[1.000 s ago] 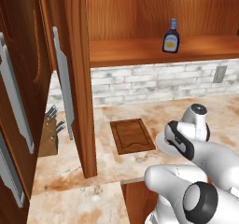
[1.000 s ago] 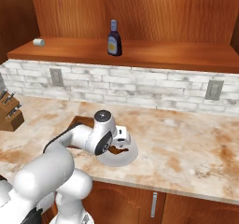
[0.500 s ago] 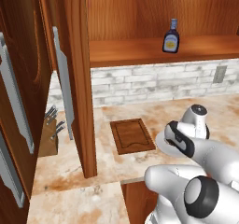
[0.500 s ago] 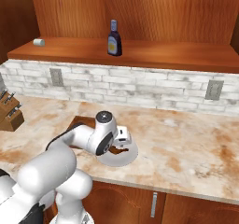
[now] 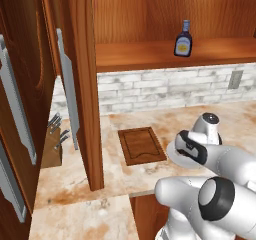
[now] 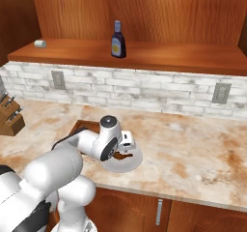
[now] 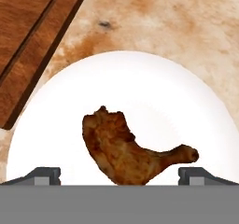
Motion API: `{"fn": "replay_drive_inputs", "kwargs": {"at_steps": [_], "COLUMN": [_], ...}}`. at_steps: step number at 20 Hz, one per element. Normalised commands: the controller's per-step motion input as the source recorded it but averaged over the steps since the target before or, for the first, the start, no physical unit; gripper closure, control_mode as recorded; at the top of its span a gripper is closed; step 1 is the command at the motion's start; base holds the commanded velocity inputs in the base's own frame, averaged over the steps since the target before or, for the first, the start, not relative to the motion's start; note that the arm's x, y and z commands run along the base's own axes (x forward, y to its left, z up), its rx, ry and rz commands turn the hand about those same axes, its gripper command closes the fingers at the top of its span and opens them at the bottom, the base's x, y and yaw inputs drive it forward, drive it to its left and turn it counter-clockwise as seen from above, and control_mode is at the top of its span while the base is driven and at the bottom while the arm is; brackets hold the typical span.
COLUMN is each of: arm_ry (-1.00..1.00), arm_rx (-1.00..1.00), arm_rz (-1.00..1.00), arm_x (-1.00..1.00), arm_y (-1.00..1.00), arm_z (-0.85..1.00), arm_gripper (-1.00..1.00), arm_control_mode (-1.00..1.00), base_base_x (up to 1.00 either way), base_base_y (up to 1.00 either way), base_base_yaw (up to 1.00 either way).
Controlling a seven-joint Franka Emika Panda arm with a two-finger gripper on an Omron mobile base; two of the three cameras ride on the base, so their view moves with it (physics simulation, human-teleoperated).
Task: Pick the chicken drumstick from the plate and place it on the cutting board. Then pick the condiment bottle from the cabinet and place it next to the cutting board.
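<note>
The chicken drumstick (image 7: 126,148), dark brown and curved, lies on the white plate (image 7: 140,69). My gripper (image 7: 122,175) hangs just over it, open, with one fingertip (image 7: 44,174) on each side of the meat and neither touching it. In the right base view the gripper (image 6: 123,151) is low over the plate (image 6: 135,163), on the counter's front part. Left of the plate lies the dark cutting board (image 5: 141,145) (image 7: 28,22). The condiment bottle (image 5: 183,39) (image 6: 117,40) stands upright on the shelf of the open cabinet (image 5: 82,84).
A knife block (image 5: 52,144) (image 6: 10,117) stands at the counter's left. The open cabinet door with its grey bar handle (image 5: 67,84) juts out over the counter left of the board. A small pale thing (image 6: 40,43) lies at the shelf's left end.
The hand stays over the plate with its jaws open. Only the elbow has risen a little.
</note>
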Motion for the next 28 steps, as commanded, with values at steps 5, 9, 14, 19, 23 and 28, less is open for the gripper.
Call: {"fn": "replay_drive_inputs", "kwargs": {"at_steps": [5,9,14,19,23,28], "arm_ry": [-0.02,-0.03,-0.03,-0.01,0.00,-0.02], "arm_rx": [-0.03,-0.04,-0.04,-0.02,0.00,0.02], "arm_rz": [0.06,0.06,0.06,0.05,0.01,0.00], "arm_x": [0.04,0.05,0.07,0.06,0.00,0.00], "arm_y": [0.16,0.14,0.12,0.10,-0.03,-0.02], "arm_z": [-0.36,-0.43,-0.46,-0.36,-0.04,0.00], "arm_gripper": [-1.00,-1.00,-1.00,1.00,1.00,1.00], "arm_control_mode": [-1.00,-1.00,-1.00,-1.00,-1.00,-1.00], "base_base_x": [0.00,0.00,0.00,0.00,0.00,0.00], "base_base_y": [0.00,0.00,0.00,0.00,0.00,0.00], "base_base_yaw": [0.00,0.00,0.00,0.00,0.00,0.00]}}
